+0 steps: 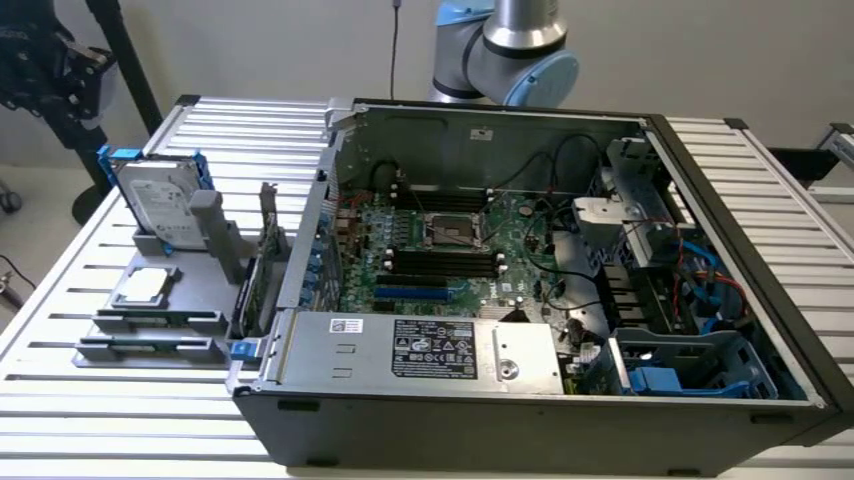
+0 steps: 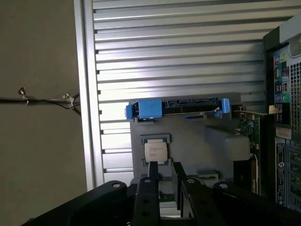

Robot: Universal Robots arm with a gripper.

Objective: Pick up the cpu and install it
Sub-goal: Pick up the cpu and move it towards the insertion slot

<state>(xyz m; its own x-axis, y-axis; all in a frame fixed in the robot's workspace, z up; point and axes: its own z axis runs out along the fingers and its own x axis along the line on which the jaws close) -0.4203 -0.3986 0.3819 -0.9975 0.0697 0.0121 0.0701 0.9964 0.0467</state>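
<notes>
cpu (image 2: 155,151) lies flat, shiny side up, in a shallow seat on the grey stand (image 2: 202,139), and I am not holding it. My gripper (image 2: 164,165) is nearest the camera: two dark fingers (image 2: 146,197) stand a small way apart, a narrow slot of the stand showing between them, with nothing clamped there. One fingertip lines up with the chip's near edge in the wrist view, but I cannot tell from that view whether it touches.

Past the chip, at the stand's far end, the hard drive (image 2: 188,104) stands on edge in its blue bracket (image 2: 149,108). Under the stand and beyond it runs the slatted metal table (image 2: 178,52).

In the exterior view the chip (image 1: 144,287) sits on the stand's low front step, in front of the upright drive. Just beside the stand, at the exterior view's right, is the open computer case (image 1: 534,425), its side off. Inside, the grey power supply (image 1: 414,350) lies along the edge nearest that camera, the green motherboard (image 1: 514,275) behind it, and the cpu socket (image 1: 451,232) near the board's middle. My gripper hangs at the upper left, above the stand.
</notes>
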